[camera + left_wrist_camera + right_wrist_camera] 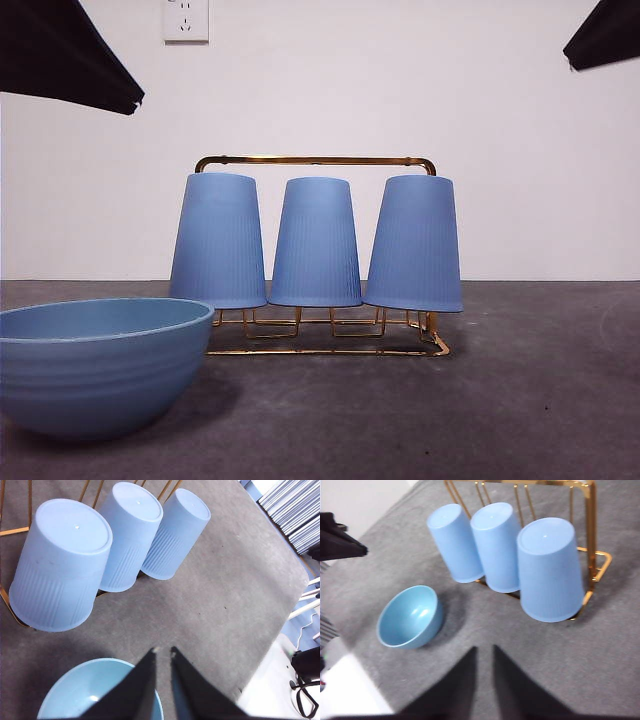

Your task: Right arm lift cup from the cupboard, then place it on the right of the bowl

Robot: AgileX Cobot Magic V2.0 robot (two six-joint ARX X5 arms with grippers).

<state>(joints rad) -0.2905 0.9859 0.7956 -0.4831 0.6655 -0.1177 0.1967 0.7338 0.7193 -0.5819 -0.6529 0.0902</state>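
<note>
Three light-blue ribbed cups stand upside down on the gold wire cupboard [315,159]: left [218,240], middle [316,243] and right [415,243]. The wide blue bowl [100,365] sits on the table in front of the rack's left end. My right gripper [484,649] is shut and empty, high above the table, nearest the right cup [551,570]; the bowl [410,616] lies off to the side. My left gripper [163,651] is shut and empty above the bowl [95,695], near the left cup [60,565].
Both arms show only as black tips at the top corners of the front view, left [65,55] and right [605,35]. Grey table [540,400] lies bare to the right of the bowl and rack. A white wall with a socket [185,20] stands behind.
</note>
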